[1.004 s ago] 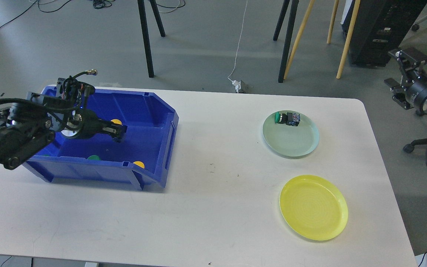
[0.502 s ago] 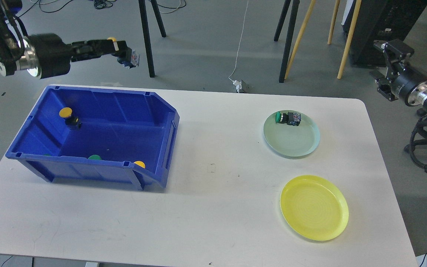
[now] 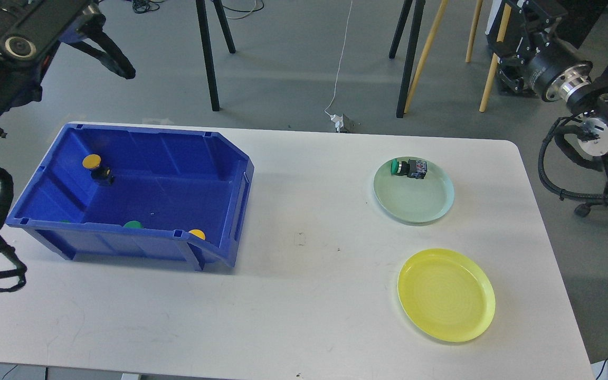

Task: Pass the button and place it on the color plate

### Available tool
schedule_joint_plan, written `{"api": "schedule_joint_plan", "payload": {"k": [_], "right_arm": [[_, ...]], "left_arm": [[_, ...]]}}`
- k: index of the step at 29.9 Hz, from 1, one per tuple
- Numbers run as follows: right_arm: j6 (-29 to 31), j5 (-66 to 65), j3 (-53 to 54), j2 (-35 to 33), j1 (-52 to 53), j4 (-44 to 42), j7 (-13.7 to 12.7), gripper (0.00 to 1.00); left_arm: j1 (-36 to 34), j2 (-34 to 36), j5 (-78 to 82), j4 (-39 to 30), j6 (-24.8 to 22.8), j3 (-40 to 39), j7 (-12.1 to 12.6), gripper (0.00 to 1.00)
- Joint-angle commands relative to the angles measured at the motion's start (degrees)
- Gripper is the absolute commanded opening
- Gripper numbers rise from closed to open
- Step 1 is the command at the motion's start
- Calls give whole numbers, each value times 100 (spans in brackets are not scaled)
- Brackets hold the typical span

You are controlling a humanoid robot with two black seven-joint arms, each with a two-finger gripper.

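On a white table (image 3: 293,295) sits a blue bin (image 3: 230,174) at nine o'clock, with two plates at three o'clock. Inside the bin, a yellow button (image 3: 93,162) lies near the far left corner, and a green cap (image 3: 134,224) and a yellow cap (image 3: 197,234) peek over the near wall. On the green plate (image 3: 415,203) a green button (image 3: 408,168) lies on its side at the far rim. Nearer the viewer, the yellow plate (image 3: 446,295) holds nothing. At eleven o'clock the left arm (image 3: 8,47) is raised off the table; its fingers are out of frame. At one o'clock the right gripper (image 3: 510,37) hangs above the floor, too dark to tell whether its fingers are parted or closed.
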Motion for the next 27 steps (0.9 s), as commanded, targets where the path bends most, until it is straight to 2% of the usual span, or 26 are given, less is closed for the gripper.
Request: {"api": "schedule_joint_plan", "payload": {"k": [1,15,27], "right_arm": [[1,33,156,171,157,71,-39,91],[1,33,727,356,272,1662,-66,90],[1,33,1132,497,316,2207,-66,90]], "left_arm": [[9,-248,-25,111,0,23,-2,30],[-17,-433,-772,252,0,6,-2,30],[-52,-609,-1273,261,0,-38,7,30]]}}
